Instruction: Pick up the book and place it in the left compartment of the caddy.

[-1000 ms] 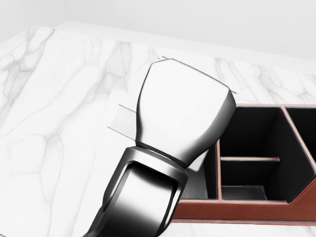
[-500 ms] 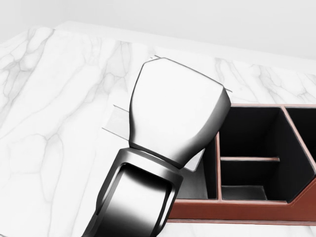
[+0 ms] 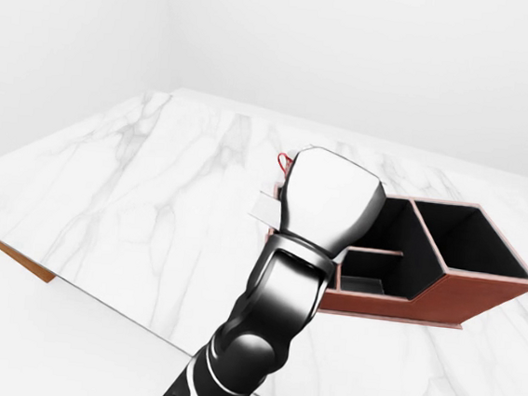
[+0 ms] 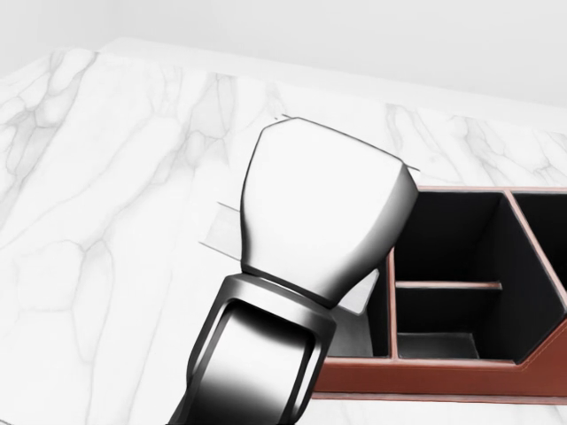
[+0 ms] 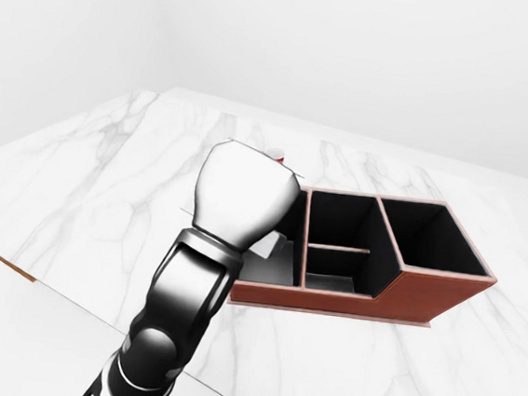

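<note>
My left hand [image 4: 328,195] fills the middle of the head view, its glossy back towards the camera and its fingers hidden beneath it. The thin white book [image 4: 223,228] juts out from under the hand at the left, and one corner shows over the caddy's left compartment [image 5: 267,262]. It moves with the hand, so the hand seems shut on it. A small red mark [image 3: 283,161] peeks out at the hand's far side. The brown caddy [image 5: 404,296], black inside, stands on the marble table [image 3: 105,201] just right of the hand.
The caddy has two small middle compartments [image 4: 447,310] and a large right one [image 5: 433,238]. The table's near edge [image 3: 15,258] runs diagonally at the lower left of the left-eye view. White walls lie beyond.
Left hand and book drifted a little left half a second ago, then came back right and slightly down, staying at the caddy's left end. The caddy has not moved.
</note>
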